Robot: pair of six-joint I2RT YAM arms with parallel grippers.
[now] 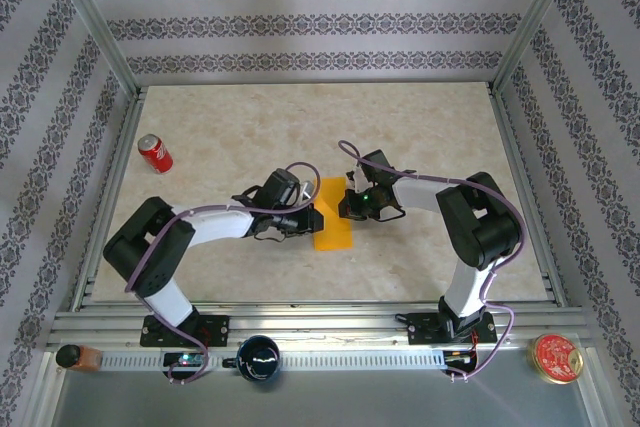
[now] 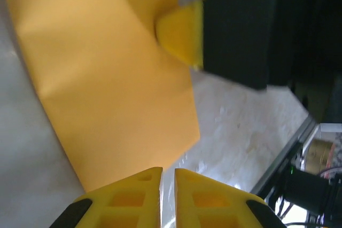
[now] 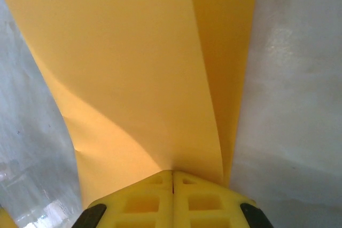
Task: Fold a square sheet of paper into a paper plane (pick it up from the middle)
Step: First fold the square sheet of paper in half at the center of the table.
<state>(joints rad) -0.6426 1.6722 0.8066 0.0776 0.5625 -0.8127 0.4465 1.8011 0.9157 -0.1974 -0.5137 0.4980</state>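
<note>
The square sheet of paper [image 1: 333, 222], partly folded, is seen near the middle of the counter [image 1: 430, 127], somewhat toward its near edge, between the two claws. One of its edges is pinched by the right claw [image 3: 172, 172], whose jaws are pressed flat on it. The left claw [image 2: 168, 170] is held just at the sheet's other side, parted by a narrow slit with nothing in it. The paper is judged light, limp and easily creased or torn. It is best taken gently at an edge or fold, so that it is not dragged over the smooth counter.
</note>
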